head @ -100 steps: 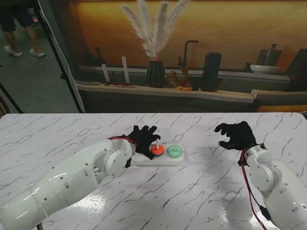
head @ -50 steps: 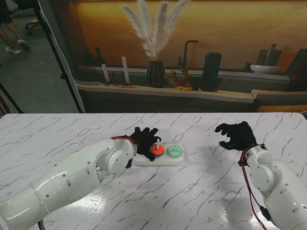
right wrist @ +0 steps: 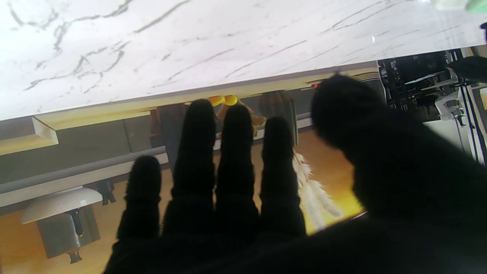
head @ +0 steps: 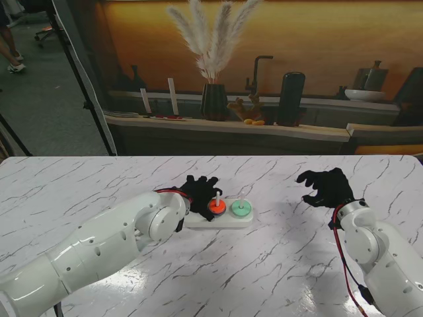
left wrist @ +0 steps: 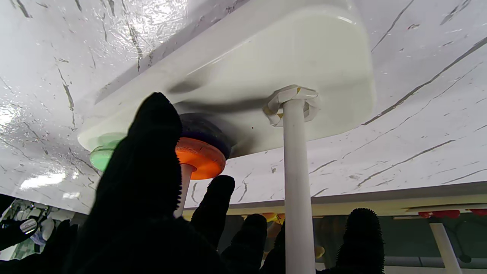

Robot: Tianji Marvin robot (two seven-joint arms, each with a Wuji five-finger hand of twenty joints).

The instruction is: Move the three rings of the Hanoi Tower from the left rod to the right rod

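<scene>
Left hand (head: 198, 193): hovering over the white base's (head: 228, 220) left end, fingers spread, gripping nothing.
Left rod (left wrist: 296, 182): standing bare between those fingers.
Orange ring (head: 216, 206): sitting on the middle rod, atop a dark ring (left wrist: 205, 129).
Green ring (head: 240, 209): resting on the right rod.
Right hand (head: 326, 187): hanging well apart, fingers loosely curled, empty.

Under the left hand (head: 198, 193): left end of white plastic three-rod base (head: 232, 220). Just right of it: orange ring (head: 216, 207) atop dark ring, then green ring (head: 240, 209). Well right: right hand (head: 324, 186), over marble bench (head: 264, 277).
</scene>
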